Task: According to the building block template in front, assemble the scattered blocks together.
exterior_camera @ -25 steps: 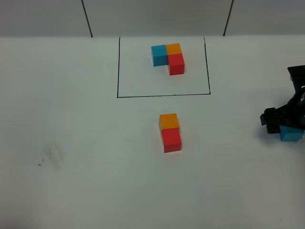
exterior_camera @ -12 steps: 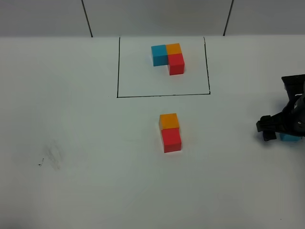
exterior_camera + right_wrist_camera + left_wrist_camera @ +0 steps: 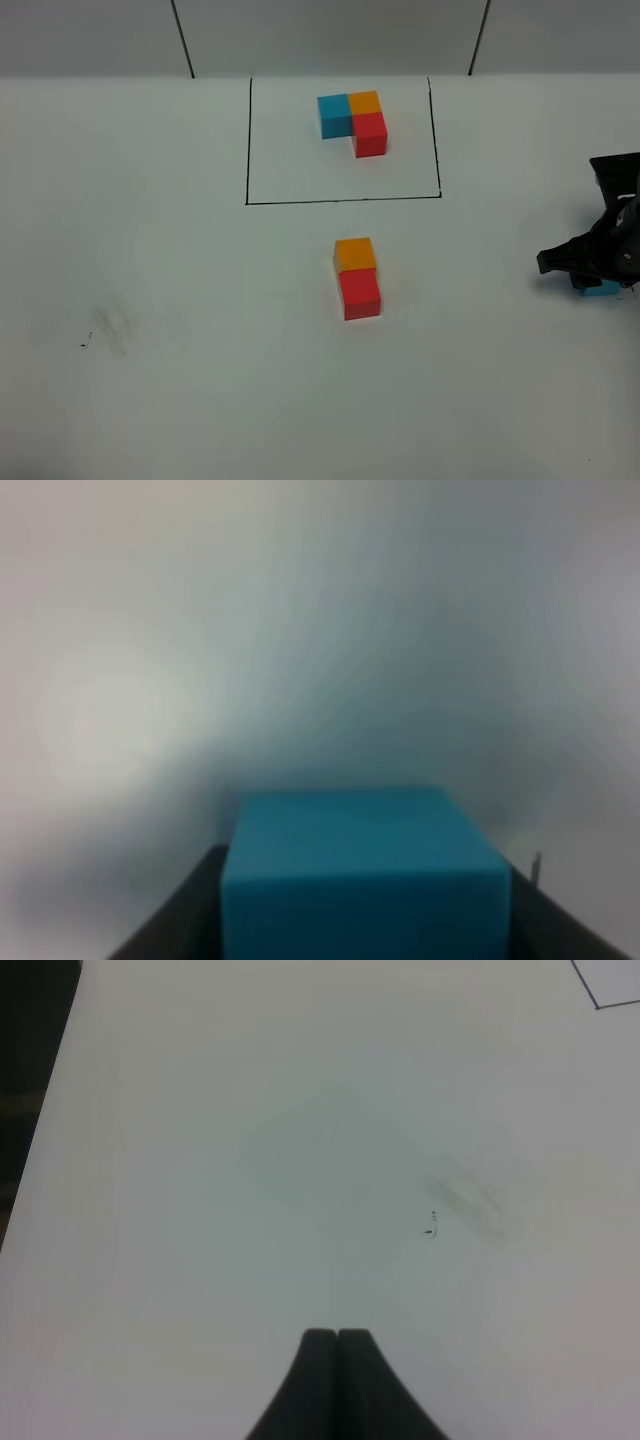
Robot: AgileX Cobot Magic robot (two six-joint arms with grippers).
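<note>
**Two cubes joined, the blue one in the claw at the right edge**

In the middle of the frame the orange cube [image 3: 353, 253] and the red cube [image 3: 360, 294] touch, orange above red, which matches the right-hand column of the template [image 3: 352, 120] at upper centre. That part looks done. Left to do, as I judge it, is to set the blue cube [image 3: 602, 290] against the orange one's left side to close the L. The blue cube is at the far right edge, well apart from the pair, seemingly on the bench [image 3: 160, 250]. The right claw [image 3: 590, 279] has it between its jaws, which the wrist view shows lying against both its sides. The left claw [image 3: 337, 1336] is pressed shut and empty over bare bench, and is absent from the high view.
</note>
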